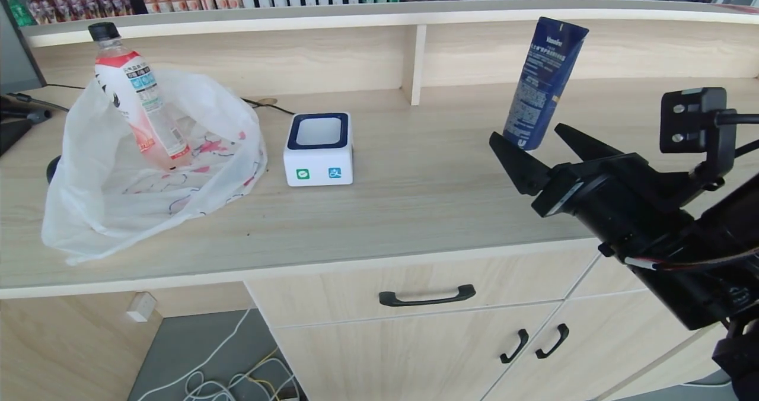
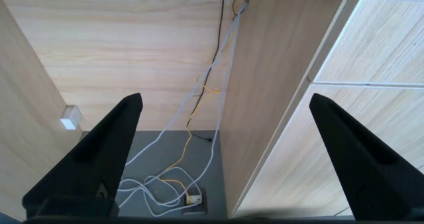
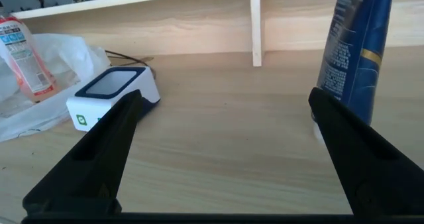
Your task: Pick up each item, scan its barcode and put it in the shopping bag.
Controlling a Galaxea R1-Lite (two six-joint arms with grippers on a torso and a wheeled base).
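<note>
lining up on the blue tube [image 1: 542,80], upright to the right of the scanner [image 1: 319,149]
right gripper [image 1: 523,130] sat wide open just short of the tube; best to close low on its body so it would not tip (it looked top-heavy). bottle [image 1: 139,95] stood in the shopping bag [image 1: 107,211] left of the scanner. left gripper [image 2: 225,96] hung wide too.

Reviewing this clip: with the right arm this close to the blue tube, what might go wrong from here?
1. The blue tube stands tall on a narrow end, slightly tilted. In the right wrist view it lines up with one jaw of the open right gripper rather than the gap, so advancing may topple it.
2. The shopping bag sags, and the bottle leans in its mouth; a tube dropped there may hit the bottle or land on the counter.
</note>
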